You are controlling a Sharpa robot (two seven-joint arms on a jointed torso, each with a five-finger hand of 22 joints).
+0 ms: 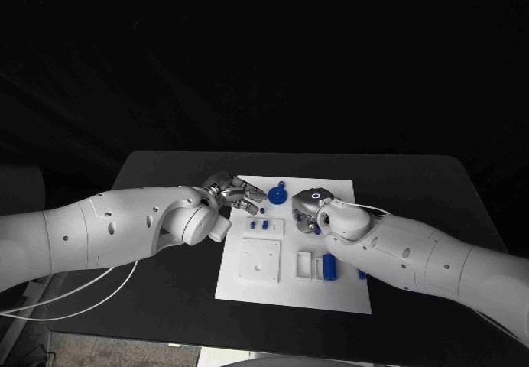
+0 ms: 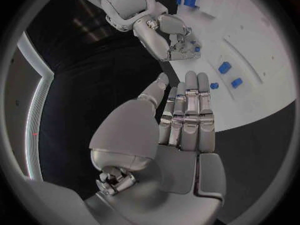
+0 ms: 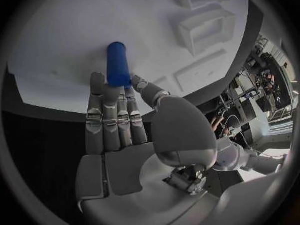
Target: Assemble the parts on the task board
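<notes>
Figure: Assembly on the task board (image 1: pixel 248 287), a white plate in the middle of the black table (image 1: pixel 165 172). The right hand (image 3: pixel 125 120) is closing thumb and fingers around a blue cylinder (image 3: pixel 117 64) that lies on the far part of the board; in the head view this hand (image 1: pixel 312 208) sits beside a round blue part (image 1: pixel 278 194) near the board's far edge. The left hand (image 2: pixel 181 120) hovers at the board's left far corner, fingers straight and together, grasping nothing. Further blue parts lie on the board: 2 small ones (image 1: pixel 259 225) in a shallow recess and a larger one (image 1: pixel 329 265) on its side beside the white holders (image 1: pixel 312 266).

Judged step: grasping the cylinder to pick it up. Done well, the fingers close squarely on the cylinder before any lift, the pinch stays firm to prevent tilt, and the left hand steadies the board's edge if the board shifts.

Hard to make out: which socket is intended; the right arm covers part of the board's right side, and the cylinder's lower end is hidden behind the fingers (image 3: pixel 100 102)
</notes>
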